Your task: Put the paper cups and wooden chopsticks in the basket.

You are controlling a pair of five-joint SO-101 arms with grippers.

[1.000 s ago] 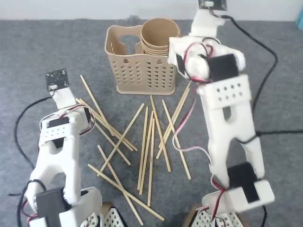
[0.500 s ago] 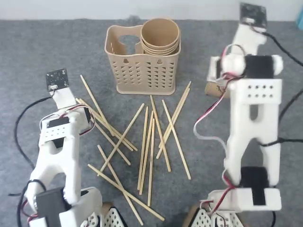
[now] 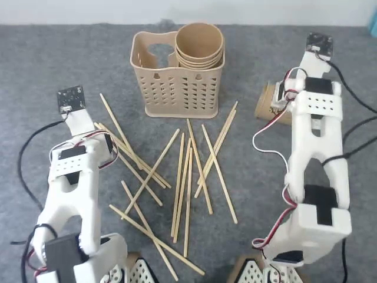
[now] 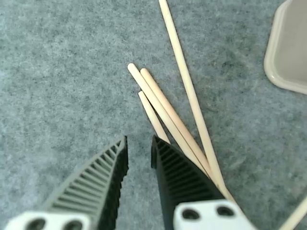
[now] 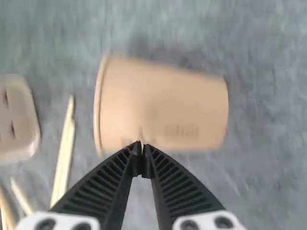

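A beige slotted basket (image 3: 177, 88) stands at the back centre with a stack of paper cups (image 3: 200, 42) in its right part. Another paper cup (image 3: 266, 101) lies on its side to the right of the basket, partly under the right arm. My right gripper (image 5: 140, 146) is shut and empty, its tips just above this lying cup (image 5: 163, 112). Several wooden chopsticks (image 3: 188, 171) lie scattered on the carpet in front of the basket. My left gripper (image 4: 139, 143) hovers at the left over some chopstick ends (image 4: 163, 100), open by a narrow slit and holding nothing.
Grey carpet covers the table. A basket corner (image 4: 288, 52) shows in the left wrist view. The right wrist view shows the basket's edge (image 5: 17, 120) and chopstick tips (image 5: 64, 143) beside the cup. Cables trail from both arms.
The right arm has swung from beside the basket out to the right and now sits over the lying cup, which had been hidden. The left arm has not moved.
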